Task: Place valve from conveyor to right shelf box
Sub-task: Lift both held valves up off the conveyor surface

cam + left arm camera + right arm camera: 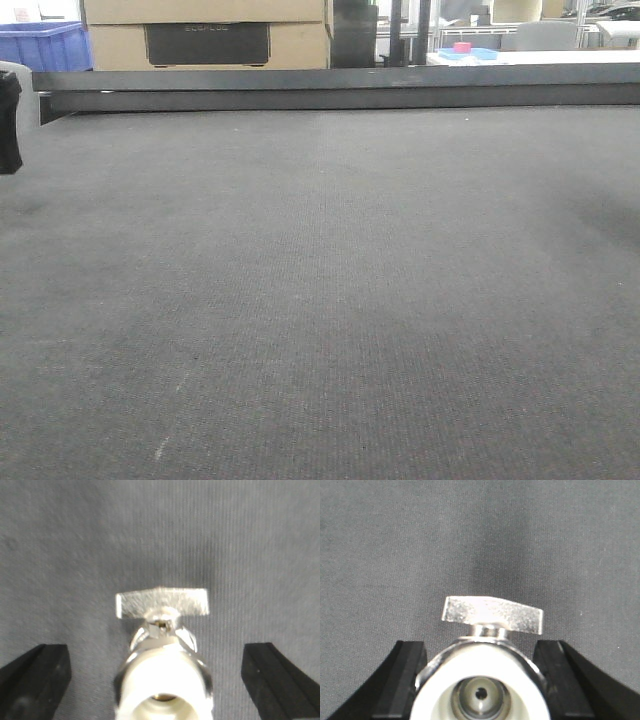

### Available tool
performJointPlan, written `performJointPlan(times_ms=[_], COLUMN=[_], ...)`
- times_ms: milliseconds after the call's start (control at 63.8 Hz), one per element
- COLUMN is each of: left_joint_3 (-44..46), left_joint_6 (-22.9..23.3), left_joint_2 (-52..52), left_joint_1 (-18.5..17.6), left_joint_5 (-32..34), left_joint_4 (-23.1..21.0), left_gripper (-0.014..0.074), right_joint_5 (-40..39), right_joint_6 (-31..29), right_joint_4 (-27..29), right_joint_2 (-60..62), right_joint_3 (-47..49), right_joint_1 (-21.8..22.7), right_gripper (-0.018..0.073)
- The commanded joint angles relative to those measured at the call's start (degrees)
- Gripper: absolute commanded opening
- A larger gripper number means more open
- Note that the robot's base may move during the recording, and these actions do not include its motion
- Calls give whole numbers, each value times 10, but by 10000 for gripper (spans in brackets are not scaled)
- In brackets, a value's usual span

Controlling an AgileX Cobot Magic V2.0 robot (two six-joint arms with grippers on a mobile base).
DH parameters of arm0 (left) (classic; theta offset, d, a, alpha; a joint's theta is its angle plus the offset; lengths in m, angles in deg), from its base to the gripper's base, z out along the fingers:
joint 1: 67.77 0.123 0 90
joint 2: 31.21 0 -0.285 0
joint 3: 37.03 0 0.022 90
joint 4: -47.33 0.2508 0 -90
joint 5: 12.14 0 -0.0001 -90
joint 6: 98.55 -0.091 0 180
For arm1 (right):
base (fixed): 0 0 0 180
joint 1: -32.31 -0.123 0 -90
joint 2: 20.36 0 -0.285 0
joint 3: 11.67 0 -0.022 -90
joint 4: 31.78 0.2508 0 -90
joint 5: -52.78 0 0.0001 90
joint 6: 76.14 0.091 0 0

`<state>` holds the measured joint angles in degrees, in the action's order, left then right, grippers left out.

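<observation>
Valve (480, 680) tight between the right fingers (402, 680), conveyor (480, 530) beyond; left fingers (35, 680) wide apart around a second valve (162, 675).

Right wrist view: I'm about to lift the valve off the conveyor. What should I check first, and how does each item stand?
1. Grip: the right gripper has its fingers against both sides of the valve. Ok.
2. Lever: it sits beyond the fingertips, not caught between them. Ok.
3. Valve's contact with the conveyor: the underside is hidden. Cannot tell.
4. Left gripper: open, with its fingers wide of a second valve and not touching it. Ok.
5. Route to the right shelf box: the box is in no view. Cannot tell.
</observation>
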<state>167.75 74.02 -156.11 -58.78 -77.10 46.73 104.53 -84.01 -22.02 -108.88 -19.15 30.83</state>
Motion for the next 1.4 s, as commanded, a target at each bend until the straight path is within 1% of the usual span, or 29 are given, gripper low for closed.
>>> performJointPlan(times_ms=[0,78,172,235,282,329,439,486,502,517,549,705,799,909,1066,1191,1379], left_joint_3=[4,4,5,5,5,5,5,5,5,5,5,5,2,-33,-163,-270,-378], left_joint_6=[6,6,6,6,6,6,6,6,6,6,6,6,6,6,6,6,2], left_joint_2=[-12,-13,-13,-13,-13,-13,-13,-13,-13,-12,-11,18,48,102,208,304,442], left_joint_1=[0,0,0,0,0,0,0,0,0,0,0,0,0,0,-1,-8,-30], left_joint_5=[-12,-11,-10,-6,-1,0,1,1,1,1,-1,-16,-22,-4,74,139,205], left_joint_4=[-4,-4,-4,-4,-4,-4,-4,-4,-4,-4,-6,-37,-44,-50,-65,-65,-65], left_gripper=[588,583,552,503,450,367,144,43,-6,-24,-106,-111,-111,-111,-111,-111,-111], right_joint_5=[-24,-24,-24,-24,-24,-24,-24,-24,-24,-25,-25,-29,-28,-33,-51,-75,-95], right_joint_6=[-3,-3,-3,-3,-3,-3,-3,-3,-3,-3,-3,-3,-3,-3,-3,-3,-3], right_joint_4=[1,1,1,1,1,1,1,1,1,1,1,1,1,1,1,1,1], right_joint_2=[10,10,10,10,10,10,10,10,10,10,10,10,11,19,46,80,144], right_joint_3=[3,3,3,3,3,3,3,3,3,3,3,3,3,-8,-48,-92,-162], right_joint_1=[1,1,1,1,1,1,1,1,1,1,1,1,1,1,1,1,1], right_gripper=[-153,-153,-153,-153,-153,-153,-153,-153,-153,-153,-153,-153,-153,-153,-153,-153,-153])
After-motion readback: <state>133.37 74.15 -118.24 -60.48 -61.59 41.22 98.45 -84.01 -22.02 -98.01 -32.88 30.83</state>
